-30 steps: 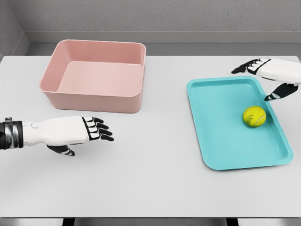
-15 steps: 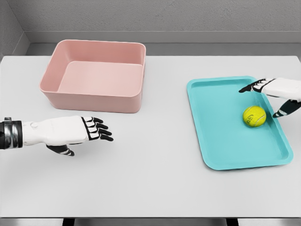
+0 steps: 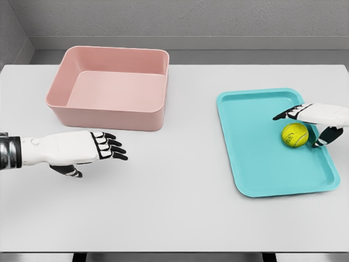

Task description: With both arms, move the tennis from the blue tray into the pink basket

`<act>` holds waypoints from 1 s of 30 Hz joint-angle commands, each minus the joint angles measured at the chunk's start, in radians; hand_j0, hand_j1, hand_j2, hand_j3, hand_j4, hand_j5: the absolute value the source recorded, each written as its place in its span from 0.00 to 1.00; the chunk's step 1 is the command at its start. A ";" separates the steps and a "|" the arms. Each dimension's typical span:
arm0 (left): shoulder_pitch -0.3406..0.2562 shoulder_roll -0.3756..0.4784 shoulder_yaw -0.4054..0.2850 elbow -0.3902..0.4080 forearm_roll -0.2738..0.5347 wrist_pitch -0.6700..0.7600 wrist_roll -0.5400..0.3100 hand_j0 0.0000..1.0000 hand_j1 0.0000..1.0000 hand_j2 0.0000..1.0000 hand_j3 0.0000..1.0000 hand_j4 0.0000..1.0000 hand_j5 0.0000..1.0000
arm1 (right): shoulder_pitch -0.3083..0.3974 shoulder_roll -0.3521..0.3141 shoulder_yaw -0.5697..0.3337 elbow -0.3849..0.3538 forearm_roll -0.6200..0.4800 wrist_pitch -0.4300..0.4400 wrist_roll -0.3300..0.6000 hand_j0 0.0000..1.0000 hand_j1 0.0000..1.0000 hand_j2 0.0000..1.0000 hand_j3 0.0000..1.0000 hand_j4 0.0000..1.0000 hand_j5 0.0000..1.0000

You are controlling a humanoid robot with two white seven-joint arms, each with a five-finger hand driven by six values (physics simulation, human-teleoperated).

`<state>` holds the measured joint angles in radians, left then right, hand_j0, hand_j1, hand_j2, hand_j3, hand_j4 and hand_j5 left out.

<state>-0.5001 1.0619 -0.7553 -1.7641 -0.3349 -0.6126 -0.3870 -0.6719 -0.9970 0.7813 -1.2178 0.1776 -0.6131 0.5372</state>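
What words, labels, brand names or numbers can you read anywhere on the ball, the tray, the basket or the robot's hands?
None can be read.
Yellow-green felt tennis ball: pale seam and a small dark logo, too small to read.
Turquoise plastic tray: plain.
Pink rectangular plastic basket: plain.
White left hand and right hand: unmarked.

Open white tabletop [image 3: 180, 180] lay between the pink basket [image 3: 109, 87] and the blue tray [image 3: 272, 142], which stood well apart. The basket's top was open, though its walls rose above the table. The tray's rim was low. The tennis ball [image 3: 295, 135] sat near the tray's right rim, with the right hand [image 3: 319, 117] spread just over and beside it. The left hand [image 3: 82, 150] hovered open below the basket, clear of its front wall
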 commanded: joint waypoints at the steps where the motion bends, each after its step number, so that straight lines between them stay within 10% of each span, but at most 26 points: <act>1: 0.000 0.000 0.001 -0.001 0.008 0.002 0.000 1.00 1.00 1.00 1.00 1.00 1.00 | -0.002 0.004 0.010 0.001 -0.006 0.002 0.000 1.00 1.00 1.00 1.00 1.00 1.00; 18: 0.002 0.009 0.001 0.000 0.017 0.002 0.000 1.00 1.00 1.00 1.00 1.00 1.00 | -0.005 0.027 0.033 0.046 -0.003 0.002 0.004 0.90 0.90 0.90 0.90 0.90 0.90; 30: 0.002 0.009 0.001 -0.001 0.017 0.002 0.002 1.00 1.00 1.00 1.00 1.00 1.00 | -0.005 0.031 0.035 0.046 0.002 0.002 0.017 0.62 0.62 0.62 0.62 0.62 0.62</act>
<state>-0.5001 1.0685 -0.7552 -1.7645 -0.3238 -0.6126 -0.3855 -0.6765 -0.9658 0.8165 -1.1720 0.1844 -0.6128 0.5532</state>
